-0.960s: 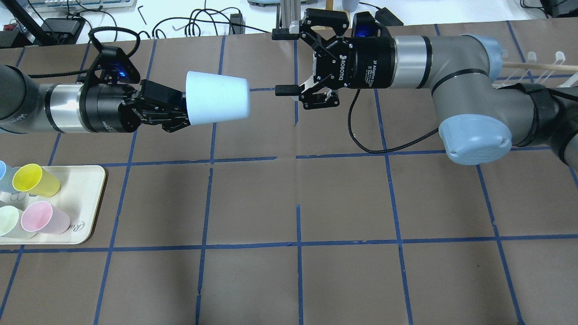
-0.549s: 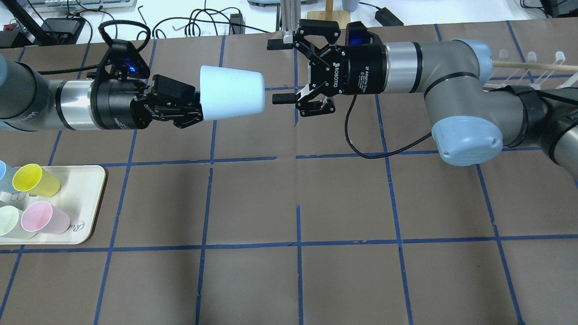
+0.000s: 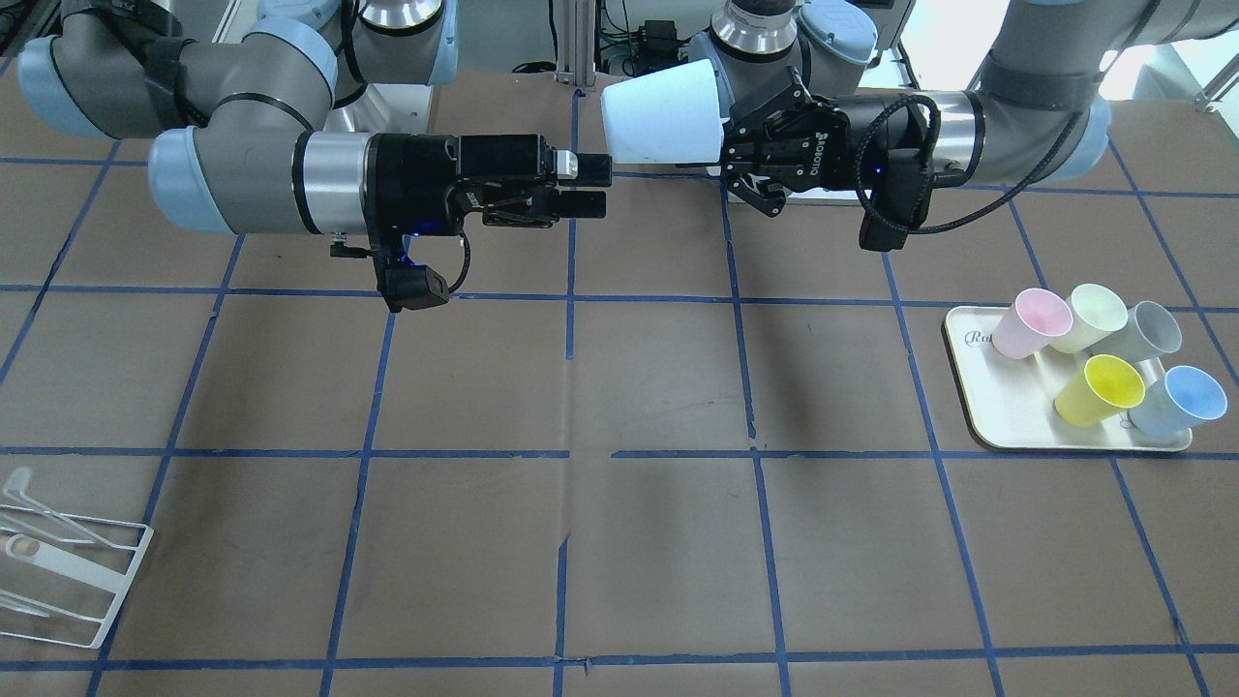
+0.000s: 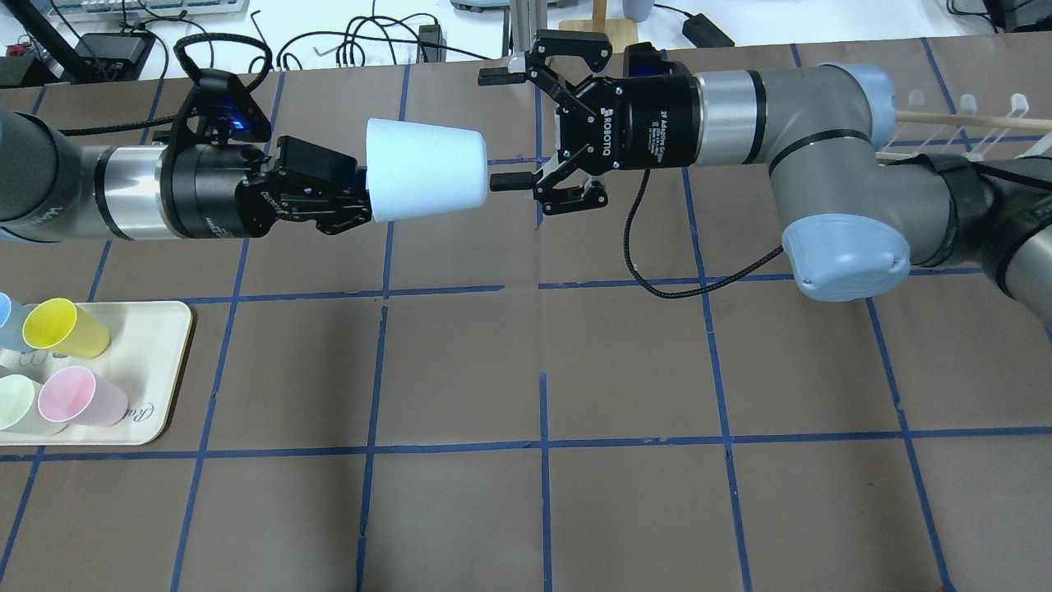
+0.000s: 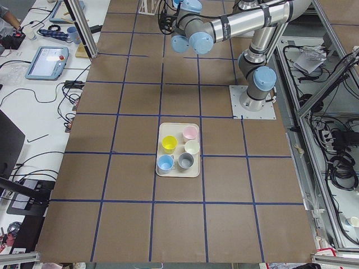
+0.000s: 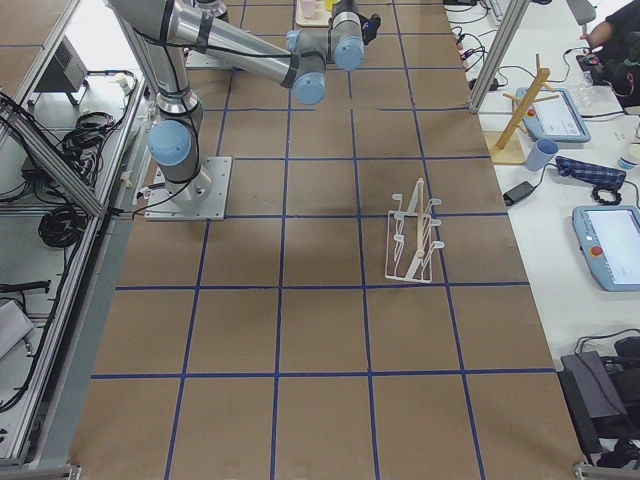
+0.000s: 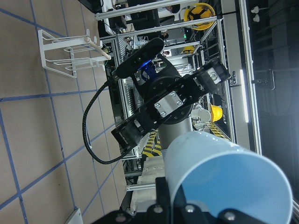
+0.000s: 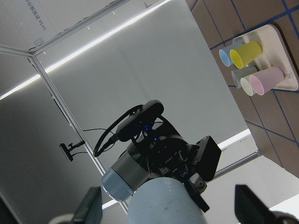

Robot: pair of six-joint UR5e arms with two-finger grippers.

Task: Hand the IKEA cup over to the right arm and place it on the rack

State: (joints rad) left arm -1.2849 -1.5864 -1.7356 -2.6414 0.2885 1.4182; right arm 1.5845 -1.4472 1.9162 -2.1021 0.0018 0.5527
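My left gripper (image 4: 362, 196) is shut on the rim of the pale-blue IKEA cup (image 4: 423, 168) and holds it sideways above the table, base toward the right arm (image 4: 740, 115). The cup also shows in the front view (image 3: 663, 111) and the left wrist view (image 7: 224, 172). My right gripper (image 4: 496, 129) is open, its fingertips level with the cup's base. In the right wrist view the cup's base (image 8: 163, 203) sits between the spread fingers (image 8: 91, 205), not touching. The white wire rack (image 3: 68, 571) stands at the table's far right end (image 6: 415, 235).
A cream tray (image 4: 160, 370) at the left front holds pink (image 3: 1034, 322), pale-green, grey, yellow (image 3: 1099, 389) and a second blue cup (image 3: 1179, 400). A black cable (image 4: 657, 271) hangs under the right wrist. A wooden stand (image 6: 520, 115) is off the table.
The right gripper has barely moved, its open fingers now level with the cup's base. The left gripper carried the cup right, then held nearly still.
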